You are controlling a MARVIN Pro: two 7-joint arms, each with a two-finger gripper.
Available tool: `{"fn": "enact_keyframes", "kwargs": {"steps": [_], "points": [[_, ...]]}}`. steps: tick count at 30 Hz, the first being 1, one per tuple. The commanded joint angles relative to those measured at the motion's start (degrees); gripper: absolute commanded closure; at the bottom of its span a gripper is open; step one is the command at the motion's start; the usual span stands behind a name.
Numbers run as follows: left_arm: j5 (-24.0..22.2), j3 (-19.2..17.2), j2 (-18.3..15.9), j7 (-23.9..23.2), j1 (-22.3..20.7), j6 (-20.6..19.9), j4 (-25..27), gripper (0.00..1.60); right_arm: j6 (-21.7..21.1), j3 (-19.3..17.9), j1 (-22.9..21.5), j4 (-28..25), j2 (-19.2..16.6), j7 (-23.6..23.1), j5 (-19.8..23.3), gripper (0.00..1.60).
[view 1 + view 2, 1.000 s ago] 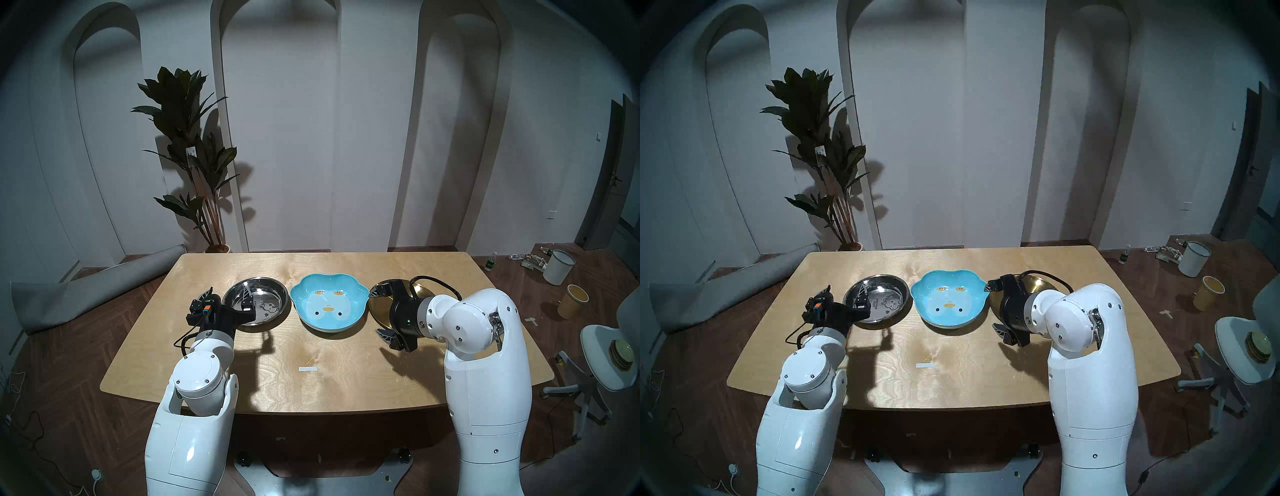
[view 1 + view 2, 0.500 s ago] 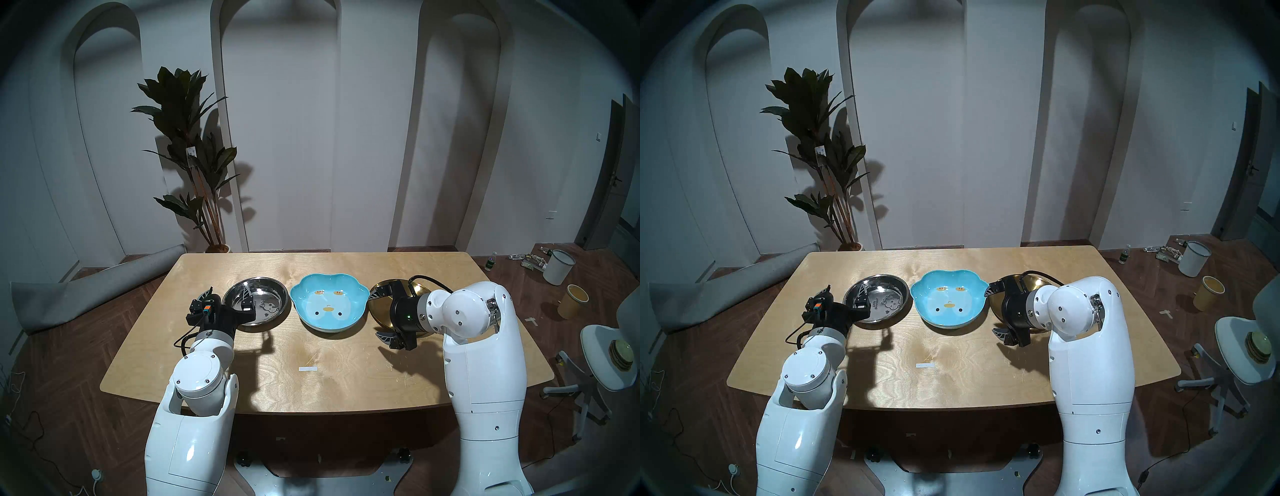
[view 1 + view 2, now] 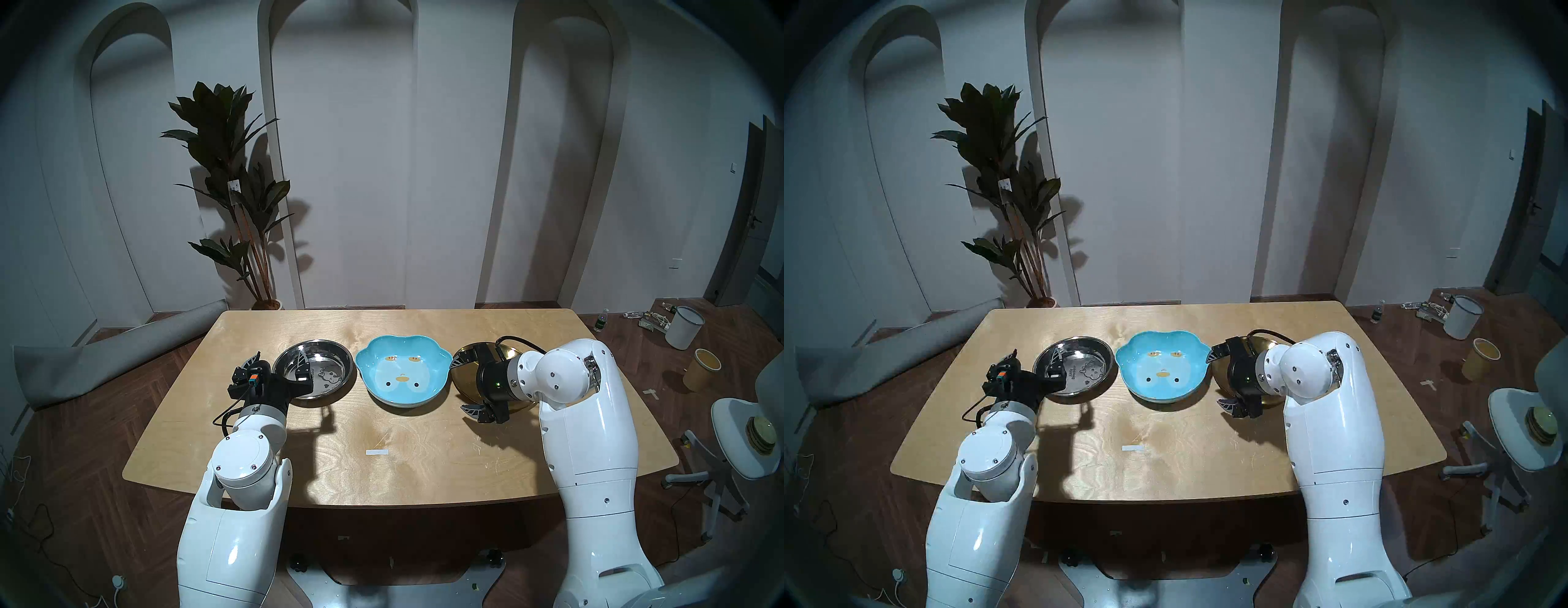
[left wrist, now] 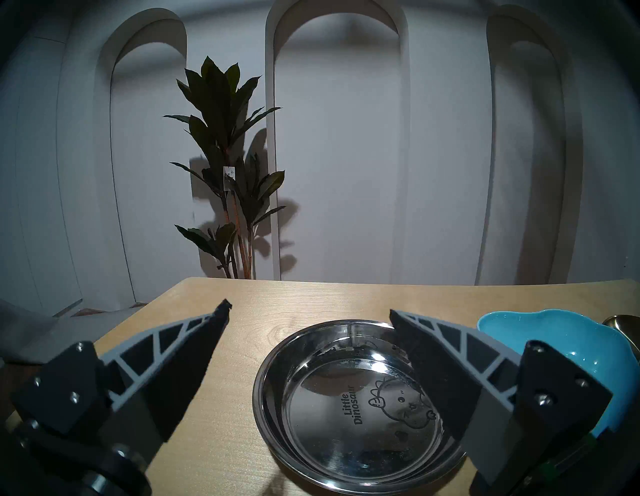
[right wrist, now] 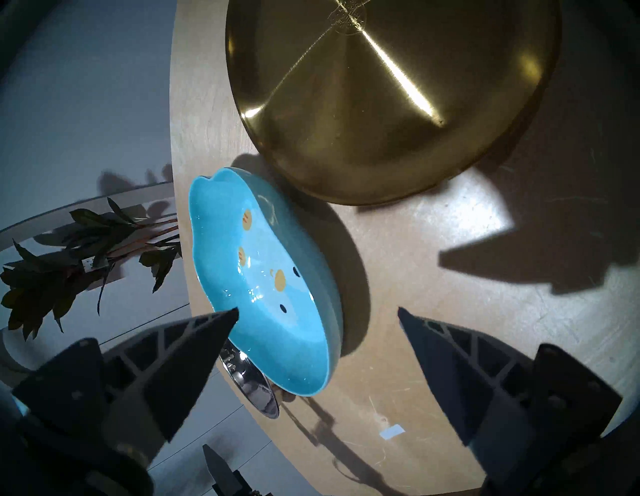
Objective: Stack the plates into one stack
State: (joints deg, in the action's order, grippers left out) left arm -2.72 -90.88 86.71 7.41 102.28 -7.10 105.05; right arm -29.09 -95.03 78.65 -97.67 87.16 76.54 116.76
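Note:
Three dishes stand in a row on the wooden table. The shiny steel dish with a cartoon print is at the left, the blue chick-face dish in the middle, and the gold plate at the right. None is stacked. My left gripper is open, one finger above the steel dish and the other outside its left rim. My right gripper is open and empty, above the gold plate's left edge, facing the blue dish's right rim.
A white tape strip lies on the table's front middle. A potted plant stands behind the table's far left corner. A rolled mat lies on the floor at the left. A chair and buckets are at the right.
My right arm has swung inward and its open gripper has shifted slightly lower and closer to the blue dish. The left arm and the three dishes have not moved.

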Motion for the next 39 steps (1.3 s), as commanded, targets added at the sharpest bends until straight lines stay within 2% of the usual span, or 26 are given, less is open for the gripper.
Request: {"fn": "enact_keyframes", "kwargs": {"steps": [1, 7, 25, 39], "points": [[0.0, 0.1, 0.0, 0.0, -0.7, 0.4, 1.3, 0.00, -1.5, 0.7, -3.4, 2.7, -1.3, 0.1, -0.2, 0.00], [-0.1, 0.1, -0.1, 0.1, -0.7, 0.4, 1.3, 0.00, -3.1, 1.8, -5.9, 8.5, -1.9, -3.3, -0.7, 0.00], [-0.3, 0.3, -0.3, 0.3, -0.7, 0.4, 1.3, 0.00, -5.8, 4.2, -11.8, 18.2, -1.9, -8.0, -2.4, 0.00], [-0.5, 0.4, -0.5, 0.5, -0.7, 0.4, 1.3, 0.00, -9.2, 6.0, -18.1, 29.5, -1.8, -12.2, -3.7, 0.00]]}}
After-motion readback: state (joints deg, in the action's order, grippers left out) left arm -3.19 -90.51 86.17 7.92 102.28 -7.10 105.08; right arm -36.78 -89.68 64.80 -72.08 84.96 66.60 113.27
